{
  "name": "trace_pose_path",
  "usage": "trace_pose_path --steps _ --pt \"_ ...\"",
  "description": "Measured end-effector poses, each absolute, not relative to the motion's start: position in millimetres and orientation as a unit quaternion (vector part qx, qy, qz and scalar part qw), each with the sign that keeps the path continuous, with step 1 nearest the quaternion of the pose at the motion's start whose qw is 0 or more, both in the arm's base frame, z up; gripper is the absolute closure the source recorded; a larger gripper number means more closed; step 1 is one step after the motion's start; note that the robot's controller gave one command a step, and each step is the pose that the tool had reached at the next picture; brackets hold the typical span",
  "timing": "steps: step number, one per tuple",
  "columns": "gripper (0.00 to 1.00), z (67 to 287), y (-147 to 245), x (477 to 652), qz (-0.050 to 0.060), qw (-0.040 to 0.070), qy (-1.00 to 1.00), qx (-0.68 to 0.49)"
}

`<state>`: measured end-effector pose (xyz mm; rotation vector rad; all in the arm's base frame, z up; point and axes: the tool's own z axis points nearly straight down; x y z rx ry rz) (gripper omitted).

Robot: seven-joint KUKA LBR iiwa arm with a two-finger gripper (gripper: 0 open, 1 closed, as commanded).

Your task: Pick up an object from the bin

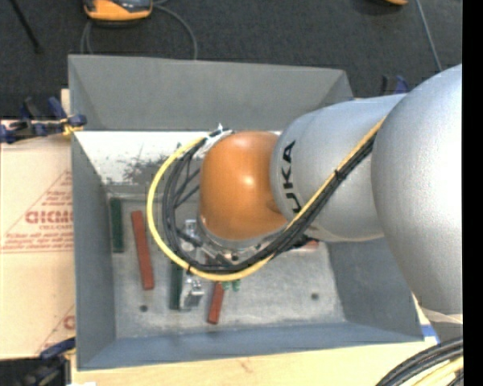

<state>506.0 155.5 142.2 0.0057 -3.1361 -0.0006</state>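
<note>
— Now, which step is this?
— The descent, I judge; the hand sits low in the bin, between a dark green stick and a short red stick near the front wall; clenched or released, I cannot tell.
— And next?
— Probably a firm hold on one stick; then a straight lift.

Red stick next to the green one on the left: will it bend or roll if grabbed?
The red stick looks straight along its length, so it is probably stiff, not floppy. It is thin, so likely light. Lying flat, it might roll or slide if nudged sideways.
</note>
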Motion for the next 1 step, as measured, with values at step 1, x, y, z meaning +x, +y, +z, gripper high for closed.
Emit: trace_pose_path --steps 1 --pt "0.0 146.2 154.9 508.1 -0.001 -0.001 -1.0 0.0"
